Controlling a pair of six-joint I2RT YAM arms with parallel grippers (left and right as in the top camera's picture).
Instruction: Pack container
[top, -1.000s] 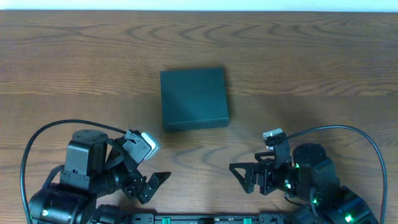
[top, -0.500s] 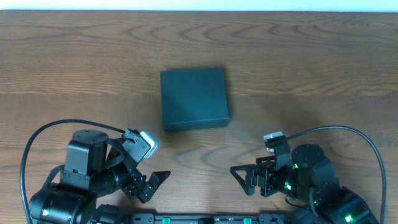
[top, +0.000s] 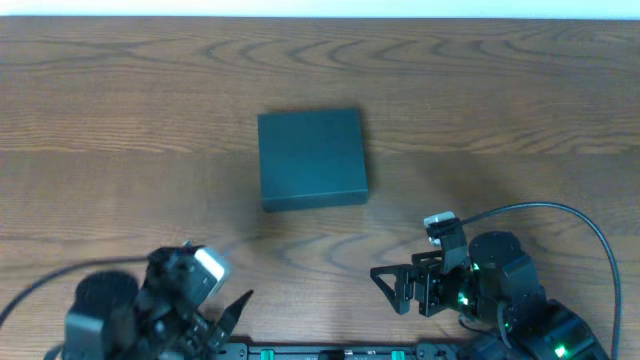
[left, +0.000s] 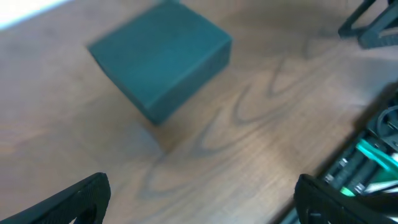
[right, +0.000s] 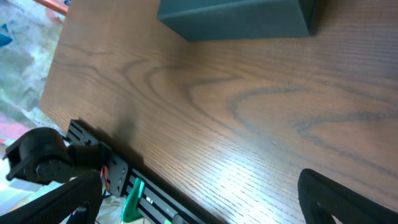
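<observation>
Overhead, I take 12 o'clock as the far edge of the table (top: 520, 100). The container (top: 312, 158) sits a little left of centre on the bare wood. Its lid is down flat, and it is dark teal and matte, with sides nearly square to the table edges. The top reads to me as one plain surface. Both arms are down at the 6 o'clock edge, well apart from it. Left gripper (left: 200, 198): jaws spread wide, only wood grain between them. Its own camera has the container up at about 11 o'clock, one corner turned toward the lens, with open tabletop in between. In the overhead view this arm is smeared with blur, so I can make out little beyond one dark finger (top: 236, 308) pointing toward 1 o'clock. Right gripper (top: 390, 288): jaws likewise wide apart and holding nothing, tips pointing toward 9 o'clock. The container lies at about 11 o'clock from it, across bare table. Its wrist camera catches just the near side of the container, cut off at the top of frame. Around: a black cable (top: 550, 205) arcs over the right arm. A black rail (top: 330, 352) with green parts runs along the 6 o'clock edge between the arm bases. Small green lights (top: 478, 268) glow on the right arm. Past the table's edge in the right wrist view are blurred colours I cannot identify.
</observation>
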